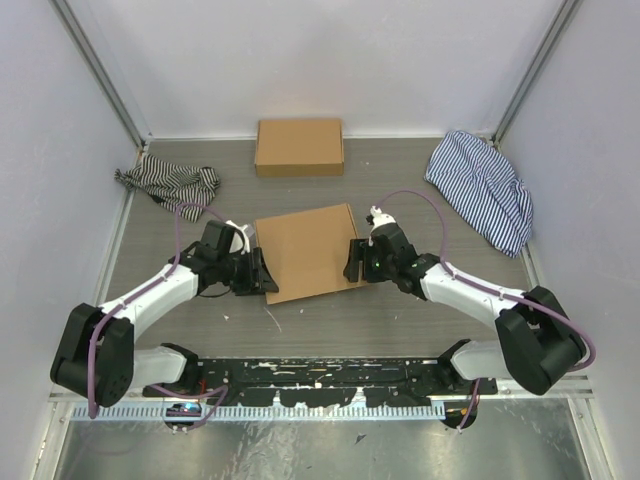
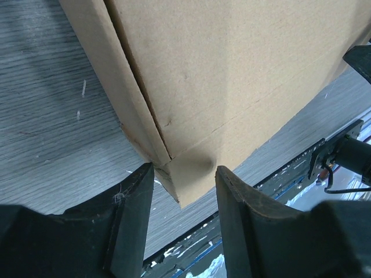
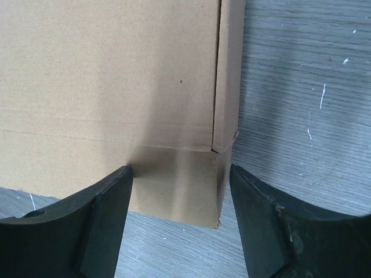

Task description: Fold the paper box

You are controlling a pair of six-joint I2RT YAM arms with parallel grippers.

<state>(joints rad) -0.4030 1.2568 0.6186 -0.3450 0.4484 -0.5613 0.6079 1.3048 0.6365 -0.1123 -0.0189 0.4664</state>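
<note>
2 corners of your box, lying at the table centre, sit between parted jaws: left gripper and right gripper grip nothing yet, likely squaring it before folding.

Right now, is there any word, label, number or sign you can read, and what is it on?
None readable. The paper box is plain brown, the closed cardboard box behind it is blank, and the dark striped cloth and blue striped cloth carry only stripes.

A low brown box sits at the back between a crumpled striped cloth and a broad striped cloth.
</note>
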